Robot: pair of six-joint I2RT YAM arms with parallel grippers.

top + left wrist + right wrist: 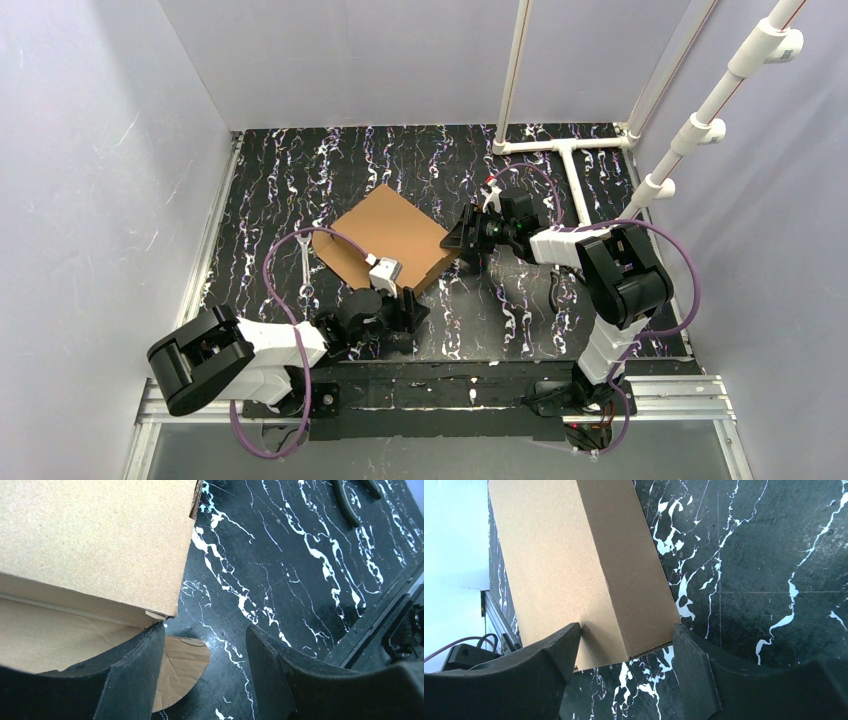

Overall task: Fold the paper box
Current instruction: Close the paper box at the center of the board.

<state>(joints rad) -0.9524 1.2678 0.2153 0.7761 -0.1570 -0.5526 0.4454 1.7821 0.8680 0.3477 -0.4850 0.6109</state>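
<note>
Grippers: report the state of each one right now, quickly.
Left gripper: open, holding nothing, beside a corner of the paper box.
Right gripper: open, straddling one end of the box, not clamped on it.

paper box (90, 545) cut off top-left — rounded tab (182, 665) partly behind left gripper (205, 630); cropped tool (345, 502), perhaps pliers

A robotics lab test cell: plain pale walls (100, 150) enclose a black marbled bench (300, 170), with white pipe framing (565, 160) far right and an aluminium rail (680, 397) near.
</note>
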